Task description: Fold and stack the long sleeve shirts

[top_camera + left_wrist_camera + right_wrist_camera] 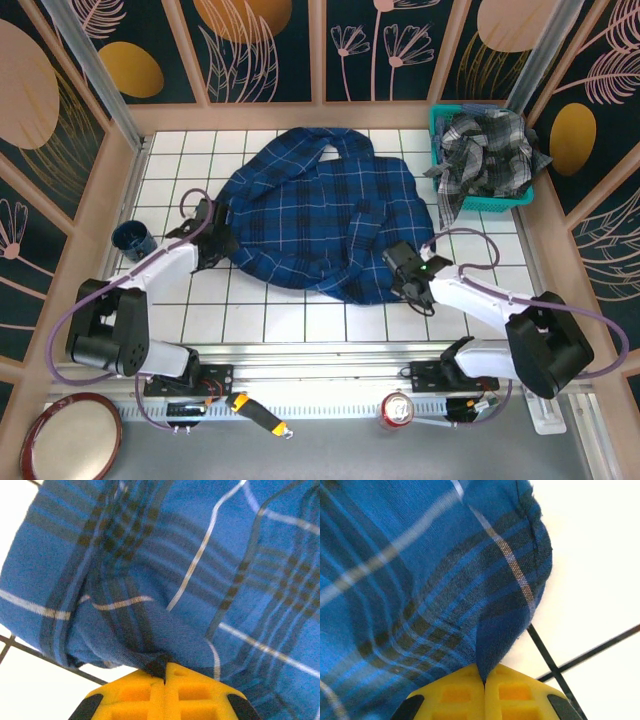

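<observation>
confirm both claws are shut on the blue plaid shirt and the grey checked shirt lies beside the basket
No: the top view shows the grey checked shirt inside the teal basket. Left claw and right claw are shut on the blue plaid shirt.

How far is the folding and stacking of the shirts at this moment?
Done: nothing looks folded or stacked yet. In hand: the blue shirt lies rumpled on the table, and the left gripper and right gripper are each shut on an edge of it. To do: fold it, then take the grey shirt out of the basket, fold it and stack both.
</observation>
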You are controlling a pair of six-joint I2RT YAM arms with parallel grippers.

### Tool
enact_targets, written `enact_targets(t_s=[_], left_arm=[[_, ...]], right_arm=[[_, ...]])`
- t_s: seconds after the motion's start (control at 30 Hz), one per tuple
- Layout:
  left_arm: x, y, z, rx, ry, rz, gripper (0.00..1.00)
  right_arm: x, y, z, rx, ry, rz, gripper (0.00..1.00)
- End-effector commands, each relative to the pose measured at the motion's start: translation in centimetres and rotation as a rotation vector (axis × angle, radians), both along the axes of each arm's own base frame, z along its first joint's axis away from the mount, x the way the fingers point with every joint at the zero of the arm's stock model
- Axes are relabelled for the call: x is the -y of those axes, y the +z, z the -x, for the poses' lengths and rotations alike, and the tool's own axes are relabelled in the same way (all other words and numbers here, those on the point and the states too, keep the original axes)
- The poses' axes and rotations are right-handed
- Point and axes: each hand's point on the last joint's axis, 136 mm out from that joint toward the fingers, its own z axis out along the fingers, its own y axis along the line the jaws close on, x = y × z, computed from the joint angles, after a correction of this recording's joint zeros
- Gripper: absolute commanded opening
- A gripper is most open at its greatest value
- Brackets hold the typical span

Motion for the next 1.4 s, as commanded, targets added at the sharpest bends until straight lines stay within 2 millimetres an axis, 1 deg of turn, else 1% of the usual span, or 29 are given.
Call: enact_targets(t_s=[0.0, 0.1, 0.17, 0.2, 0.23, 0.3, 0.4, 0.5, 0.57, 0.7, 0.77, 0.8, 0.87, 0.9, 0.93, 0.97, 1.0, 1.03, 1.1, 1.17, 1.23, 1.27, 1.33, 1.37], left_arm=[[-1.0, 2.2, -0.5, 0.026, 0.026, -0.056, 0.0], [-1.4, 2.5, -1.4, 0.033, 0.042, -0.049, 0.0], [-1.9, 2.4, -2.1, 0.028, 0.058, -0.045, 0.0], [-2.3, 2.5, -2.5, 0.027, 0.068, -0.042, 0.0], [-2.7, 2.6, -2.8, 0.029, 0.078, -0.037, 0.0], [-3.6, 2.8, -3.5, 0.047, 0.103, -0.018, 0.0], [-5.0, 2.2, -4.3, 0.036, 0.134, -0.022, 0.0], [-5.4, 1.0, -4.5, 0.005, 0.148, -0.024, 0.0], [-5.5, 0.5, -4.6, 0.005, 0.16, -0.011, 0.0], [-6.6, -0.6, -4.2, -0.013, 0.198, -0.013, 0.0], [-7.0, -1.1, -3.9, -0.023, 0.213, -0.01, 0.0], [-7.1, -1.3, -3.7, -0.024, 0.216, -0.008, 0.0], [-7.3, -1.7, -3.4, -0.032, 0.219, -0.006, 0.0], [-7.3, -1.9, -3.3, -0.038, 0.219, -0.007, 0.0], [-7.4, -2.0, -3.2, -0.042, 0.219, -0.01, 0.0], [-7.5, -2.0, -3.1, -0.043, 0.219, -0.014, 0.0], [-7.7, -1.9, -3.0, -0.045, 0.223, -0.02, 0.0], [-7.7, -1.9, -2.9, -0.046, 0.226, -0.023, 0.0], [-7.9, -1.9, -2.8, -0.049, 0.23, -0.026, 0.0], [-8.0, -1.7, -2.7, -0.042, 0.231, -0.026, 0.0], [-8.2, -1.8, -2.6, -0.043, 0.241, -0.032, 0.0], [-8.2, -1.8, -2.6, -0.045, 0.242, -0.033, 0.0], [-8.4, -1.8, -2.6, -0.044, 0.25, -0.035, 0.0], [-8.6, -1.7, -2.7, -0.045, 0.252, -0.038, 0.0]], right_arm=[[-0.1, 4.6, -3.8, 0.139, 0.028, 0.033, 0.0], [-0.6, 6.9, -6.5, 0.19, 0.07, 0.043, 0.0], [-0.4, 7.8, -8.6, 0.214, 0.08, 0.042, 0.0], [-0.4, 8.1, -9.7, 0.226, 0.087, 0.052, 0.0], [-0.3, 8.0, -10.4, 0.223, 0.096, 0.062, 0.0], [0.4, 8.0, -12.0, 0.222, 0.089, 0.086, 0.0], [0.6, 7.3, -14.7, 0.223, 0.104, 0.062, 0.0], [-0.1, 6.0, -16.6, 0.197, 0.138, 0.067, 0.0], [-0.6, 5.1, -17.9, 0.191, 0.162, 0.067, 0.0], [-0.6, 3.1, -19.5, 0.126, 0.186, 0.12, 0.0], [-0.3, 2.7, -20.0, 0.111, 0.188, 0.15, 0.0], [0.0, 2.7, -20.1, 0.105, 0.184, 0.168, 0.05], [0.5, 3.1, -20.3, 0.103, 0.189, 0.197, 0.09], [1.1, 3.7, -20.4, 0.109, 0.178, 0.223, 0.15], [1.3, 4.5, -20.5, 0.121, 0.18, 0.235, 0.23], [1.5, 5.5, -20.6, 0.137, 0.179, 0.243, 0.36], [1.5, 6.5, -20.5, 0.158, 0.176, 0.247, 0.41], [1.2, 7.4, -20.4, 0.178, 0.196, 0.245, 0.43], [0.3, 9.0, -19.7, 0.231, 0.246, 0.235, 0.49], [-1.2, 9.5, -18.7, 0.273, 0.311, 0.169, 0.54], [-2.1, 8.1, -17.3, 0.271, 0.353, 0.099, 0.58], [-2.3, 7.1, -16.6, 0.262, 0.371, 0.077, 0.59], [-2.4, 5.4, -16.0, 0.231, 0.392, 0.064, 0.6], [-2.2, 4.7, -15.7, 0.21, 0.39, 0.074, 0.61]])
